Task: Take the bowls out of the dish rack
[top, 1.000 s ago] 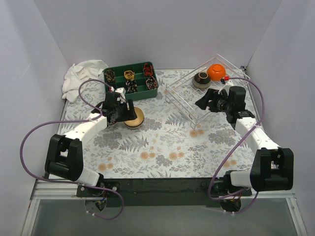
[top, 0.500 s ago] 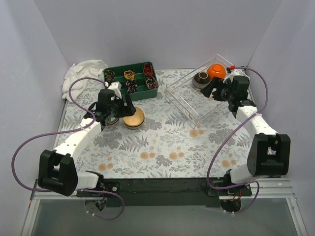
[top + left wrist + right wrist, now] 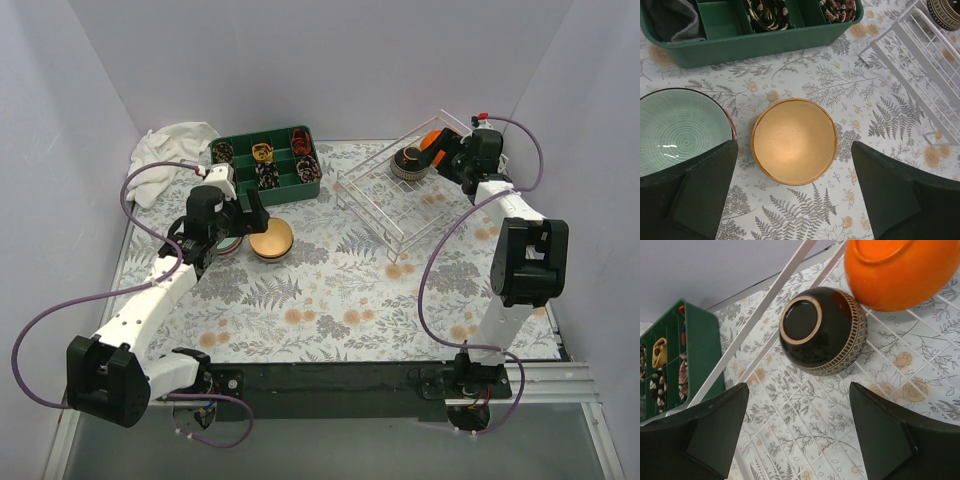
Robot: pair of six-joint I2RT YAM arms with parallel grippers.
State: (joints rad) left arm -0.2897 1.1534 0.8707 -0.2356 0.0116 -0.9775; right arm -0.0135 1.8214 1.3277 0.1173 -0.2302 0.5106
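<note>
Floral table (image 3: pixel 330 300), white wire dish rack (image 3: pixel 382 208), several bowls (image 3: pixel 822 330), left tool (image 3: pixel 792 172), right tool (image 3: pixel 797 412) released

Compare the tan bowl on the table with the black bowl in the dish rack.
The tan bowl is plain and pale; the black bowl is dark with a patterned band. The tan bowl sits upright on the table; the black bowl lies overturned in the dish rack, foot ring showing. Both are round.

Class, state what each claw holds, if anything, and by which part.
Nothing held. Left claw open over the tan bowl; right claw open over the dark bowl.
</note>
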